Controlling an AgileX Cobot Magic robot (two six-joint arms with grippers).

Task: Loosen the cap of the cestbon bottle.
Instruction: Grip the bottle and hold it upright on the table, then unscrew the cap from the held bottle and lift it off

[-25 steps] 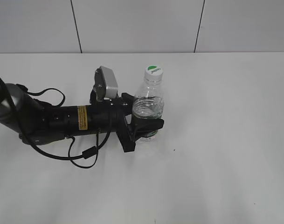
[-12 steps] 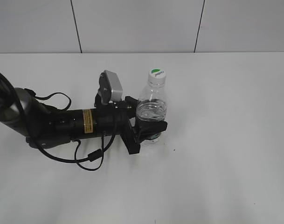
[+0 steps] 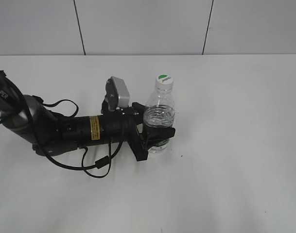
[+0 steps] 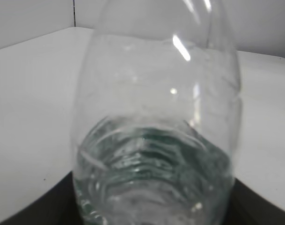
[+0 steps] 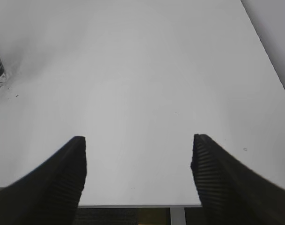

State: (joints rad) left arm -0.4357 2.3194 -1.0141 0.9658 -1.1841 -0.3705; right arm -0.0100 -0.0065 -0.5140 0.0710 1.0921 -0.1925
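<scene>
While the left pincer [image 3: 155, 133] clamps the bottle [image 3: 159, 116] around its lower body, at the dark green label, the cap [image 3: 164, 80] stands free directly above that grip, and that is the relation the loosening depends on. The bottle's long axis runs upright from the desk [image 3: 235, 145], tipped very slightly, at right angles to the left arm, which lies low along the desk and reaches in from the side. The cap sits at the far end of the bottle from the pincer, with the clear shoulder and ribbed neck between them, so nothing of the left arm blocks a reach from above.

The right pincer [image 5: 137, 173] is wide open and holds nothing; its two dark fingers frame only bare desk. From it, the bottle lies far off to its left and ahead, well apart, with only a sliver of the label and base showing at the edge of its view. It looks like the free hand for the twist, though it must travel across first.

Much is hard to read. The left wrist view is filled by the blurred clear wall of the bottle and the water inside, so the fingers barely show there. The right arm is absent from the outside view. Whether the bottle's base rests on the desk or is lifted just off it, I cannot tell.
</scene>
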